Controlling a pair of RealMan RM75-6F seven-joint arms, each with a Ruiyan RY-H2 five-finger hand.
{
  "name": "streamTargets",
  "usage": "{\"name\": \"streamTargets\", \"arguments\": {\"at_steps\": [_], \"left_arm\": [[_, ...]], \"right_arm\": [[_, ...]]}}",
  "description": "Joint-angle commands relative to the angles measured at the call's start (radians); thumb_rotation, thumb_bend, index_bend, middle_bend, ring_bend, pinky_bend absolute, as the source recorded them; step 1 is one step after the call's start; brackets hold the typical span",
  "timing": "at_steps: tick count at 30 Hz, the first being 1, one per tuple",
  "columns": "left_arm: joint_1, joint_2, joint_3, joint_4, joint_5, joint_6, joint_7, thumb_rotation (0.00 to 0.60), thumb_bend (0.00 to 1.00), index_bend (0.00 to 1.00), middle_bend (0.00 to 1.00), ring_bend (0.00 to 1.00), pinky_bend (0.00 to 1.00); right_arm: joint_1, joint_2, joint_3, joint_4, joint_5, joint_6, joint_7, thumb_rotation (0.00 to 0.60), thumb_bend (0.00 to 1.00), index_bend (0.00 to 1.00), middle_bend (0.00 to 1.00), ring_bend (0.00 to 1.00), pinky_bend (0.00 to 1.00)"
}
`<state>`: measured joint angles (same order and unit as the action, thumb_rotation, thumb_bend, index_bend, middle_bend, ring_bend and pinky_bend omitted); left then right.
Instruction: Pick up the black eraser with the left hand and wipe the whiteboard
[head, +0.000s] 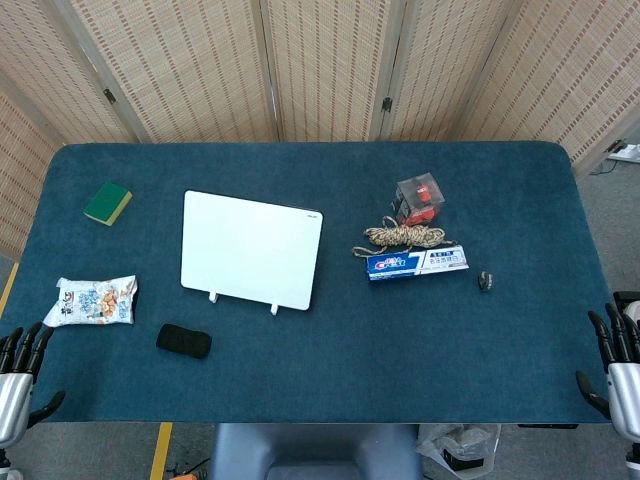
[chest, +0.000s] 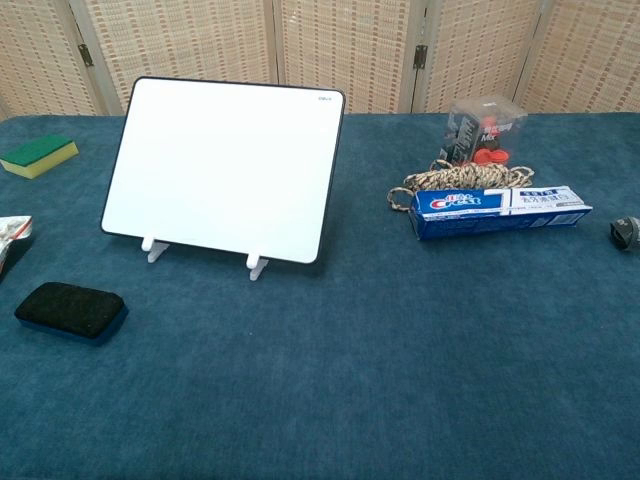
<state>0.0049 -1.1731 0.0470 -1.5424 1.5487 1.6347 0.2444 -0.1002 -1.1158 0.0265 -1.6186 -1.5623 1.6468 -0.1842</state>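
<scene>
The black eraser lies flat on the blue table, near the front edge and left of centre. Behind it the whiteboard leans back on two small white feet, its face blank. My left hand hangs off the table's front left corner with its fingers spread and nothing in them, well left of the eraser. Off the front right corner my right hand is likewise spread and empty. Neither hand shows in the chest view.
A snack packet lies left of the eraser, and a green and yellow sponge sits at the far left. Right of the board are a coiled rope, a toothpaste box, a clear box and a small dark object.
</scene>
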Motion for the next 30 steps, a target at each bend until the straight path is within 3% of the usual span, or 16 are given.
{"name": "streamTargets", "arguments": {"at_steps": [1,10,12,13,14,16,17,18,20,22,30], "left_arm": [[0.002,0.0,-0.003,0.002,0.006,0.001,-0.002,0.6,0.21,0.0,0.08,0.04,0.15],[-0.003,0.006,0.004,0.011,0.041,-0.015,-0.027,0.6,0.21,0.0,0.11,0.05,0.17],[-0.002,0.005,0.008,0.02,0.056,-0.013,-0.03,0.6,0.21,0.0,0.26,0.11,0.21],[-0.002,0.003,0.008,0.024,0.066,-0.008,-0.031,0.6,0.21,0.0,0.4,0.18,0.24],[-0.003,-0.001,0.007,0.03,0.077,0.0,-0.037,0.6,0.21,0.0,0.6,0.3,0.32],[-0.004,-0.017,0.003,0.047,0.103,0.021,-0.046,0.6,0.21,0.0,0.84,0.51,0.51],[-0.008,-0.024,0.006,0.058,0.123,0.022,-0.042,0.6,0.21,0.0,0.93,0.64,0.65],[-0.016,-0.031,0.01,0.063,0.144,0.022,-0.051,0.6,0.21,0.0,0.97,0.71,0.72],[-0.036,-0.047,0.014,0.078,0.183,0.014,-0.076,0.6,0.21,0.09,1.0,0.89,0.91],[-0.064,-0.058,0.017,0.081,0.209,-0.018,-0.086,0.6,0.21,0.18,1.0,0.98,0.99],[-0.208,-0.003,0.02,-0.088,0.095,-0.356,-0.131,0.6,0.22,0.28,1.0,1.0,1.0]], "right_arm": [[0.0,-0.001,-0.003,0.002,-0.003,-0.002,-0.003,0.6,0.33,0.0,0.0,0.05,0.07],[-0.004,-0.004,-0.003,0.004,-0.011,0.009,-0.004,0.6,0.33,0.0,0.0,0.05,0.07],[-0.004,-0.005,-0.004,0.004,-0.012,0.009,-0.008,0.6,0.33,0.0,0.0,0.05,0.07],[-0.004,-0.005,-0.004,0.004,-0.013,0.008,-0.01,0.6,0.33,0.0,0.0,0.05,0.07],[-0.003,-0.006,-0.004,0.003,-0.013,0.007,-0.011,0.6,0.33,0.0,0.0,0.05,0.07],[-0.001,-0.008,-0.003,0.003,-0.011,0.002,-0.016,0.6,0.33,0.0,0.0,0.05,0.07],[0.002,-0.009,-0.002,0.002,-0.009,-0.003,-0.02,0.6,0.34,0.0,0.0,0.05,0.07],[0.004,-0.009,-0.003,0.002,-0.007,-0.007,-0.023,0.6,0.33,0.0,0.0,0.05,0.07],[0.007,-0.01,-0.002,0.0,-0.006,-0.014,-0.028,0.6,0.33,0.0,0.0,0.05,0.07],[0.009,-0.01,-0.002,-0.001,-0.006,-0.017,-0.03,0.6,0.33,0.0,0.0,0.05,0.07],[0.008,-0.007,-0.004,-0.001,-0.009,-0.015,-0.022,0.6,0.34,0.0,0.0,0.05,0.07]]}}
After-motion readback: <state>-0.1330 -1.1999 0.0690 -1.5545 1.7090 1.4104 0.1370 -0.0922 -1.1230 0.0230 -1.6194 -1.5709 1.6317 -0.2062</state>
